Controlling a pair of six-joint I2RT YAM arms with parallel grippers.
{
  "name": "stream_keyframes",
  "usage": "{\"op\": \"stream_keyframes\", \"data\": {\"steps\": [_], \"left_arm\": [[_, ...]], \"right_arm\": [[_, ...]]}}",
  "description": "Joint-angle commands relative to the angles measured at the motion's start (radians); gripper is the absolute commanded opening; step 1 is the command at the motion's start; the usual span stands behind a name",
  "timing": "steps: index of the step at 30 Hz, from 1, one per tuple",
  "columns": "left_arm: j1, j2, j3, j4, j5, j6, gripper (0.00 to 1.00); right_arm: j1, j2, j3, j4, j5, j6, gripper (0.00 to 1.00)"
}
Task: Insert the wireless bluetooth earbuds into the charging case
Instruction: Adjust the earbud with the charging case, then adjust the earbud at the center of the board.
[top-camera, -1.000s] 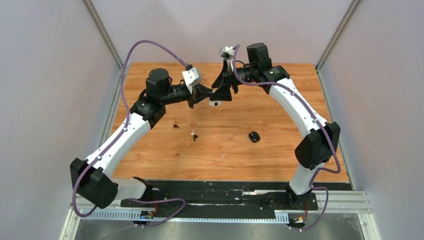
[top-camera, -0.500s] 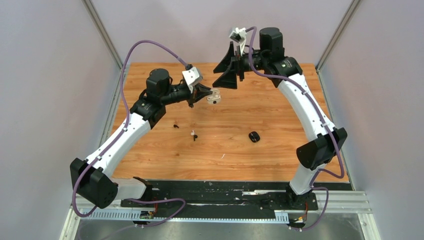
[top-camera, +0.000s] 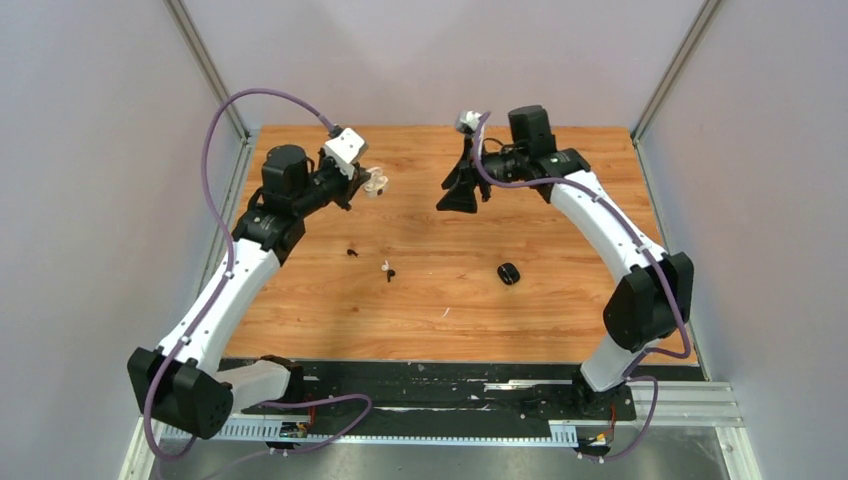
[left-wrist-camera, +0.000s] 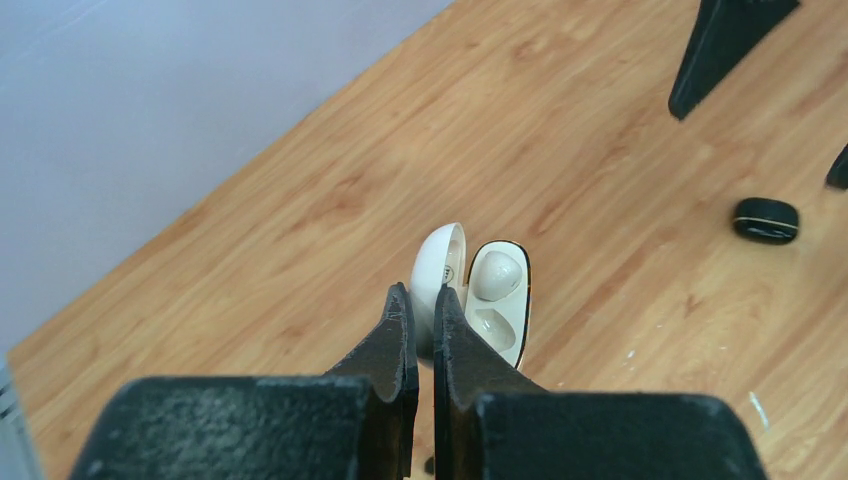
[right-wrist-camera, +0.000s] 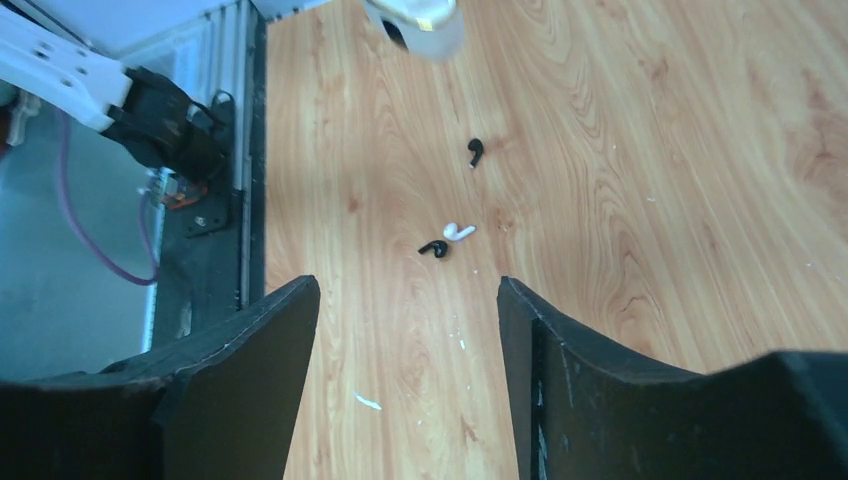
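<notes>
Left jaws are pinched tight on the lid edge of the open white charging case (left-wrist-camera: 497, 310), holding it above the surface (top-camera: 560, 320) at far left. Right jaws stand apart with nothing between them, raised over the far middle. On the surface lie a white earbud (right-wrist-camera: 459, 232) just beside a black earbud (right-wrist-camera: 434, 248), a second black earbud (right-wrist-camera: 475, 151) nearby, and a closed black case (top-camera: 509, 273) apart to the right.

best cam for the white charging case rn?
Left wrist: the white charging case sits close and mid-frame, lid open, pinched in the left end effector. Top external shows it only as a tiny pale shape at that arm's tip; right wrist catches a blurred piece at its top edge.
</notes>
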Motion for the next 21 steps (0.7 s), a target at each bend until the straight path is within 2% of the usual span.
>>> {"op": "stream_keyframes", "data": {"steps": [1,8,11,13,17,21], "left_arm": [[0.03,-0.099,-0.014,-0.048,-0.166,0.021,0.0],[0.108,-0.192,-0.043,-0.126,-0.377,-0.102,0.0],[0.169,-0.212,-0.045,-0.16,-0.394,-0.156,0.0],[0.192,-0.227,-0.049,-0.176,-0.394,-0.171,0.0],[0.203,-0.263,-0.066,-0.182,-0.394,-0.188,0.0],[0.216,-0.279,-0.064,-0.2,-0.387,-0.215,0.0]], "right_arm": [[0.107,0.065,-0.018,0.051,0.158,-0.163,0.64],[0.291,0.298,0.068,0.131,0.514,0.079,0.66],[0.334,0.377,0.083,0.138,0.652,0.223,0.74],[0.35,0.415,0.082,0.145,0.682,0.3,0.75],[0.407,0.473,0.082,0.165,0.75,0.327,0.72],[0.453,0.521,0.107,0.182,0.831,0.337,0.65]]}}
